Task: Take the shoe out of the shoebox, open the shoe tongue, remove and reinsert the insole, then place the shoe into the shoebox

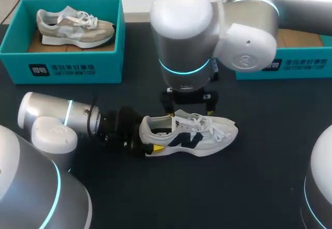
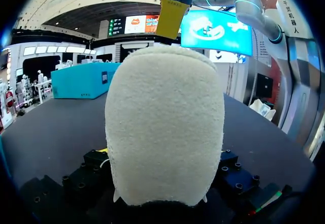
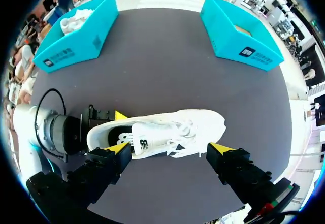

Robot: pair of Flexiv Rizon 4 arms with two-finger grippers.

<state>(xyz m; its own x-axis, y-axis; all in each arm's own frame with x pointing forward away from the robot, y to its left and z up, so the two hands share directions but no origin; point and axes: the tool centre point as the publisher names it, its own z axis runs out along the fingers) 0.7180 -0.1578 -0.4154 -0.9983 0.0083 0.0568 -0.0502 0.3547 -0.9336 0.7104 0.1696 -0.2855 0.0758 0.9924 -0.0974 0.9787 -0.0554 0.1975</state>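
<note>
White shoe (image 1: 192,135) with dark side mark: sole down on the dark surface (image 1: 259,187), out of any box. Toe toward the right arm's side, heel toward the left arm's.

Left tool (image 1: 148,138): comes in low along the surface and meets the shoe at the heel. One yellow tip shows on the heel's near side in the head view, the other on its far side in the right wrist view. Still wide, clamping the heel from both sides. In its own wrist view the fuzzy heel back fills everything ahead of it.

Right tool (image 1: 189,107): hangs above the shoe, over the collar and laces, fingers pointing down. Spread wide and gripping nothing. Seen from its wrist, the shoe lies crosswise ahead of the two fingers; contact cannot be made out.

Teal shoebox (image 1: 62,68) holding a beige shoe (image 1: 72,26): well apart from the white shoe, beyond its heel end. Second teal shoebox (image 1: 290,65): well apart, beyond its toe end, partly hidden by the right arm.
</note>
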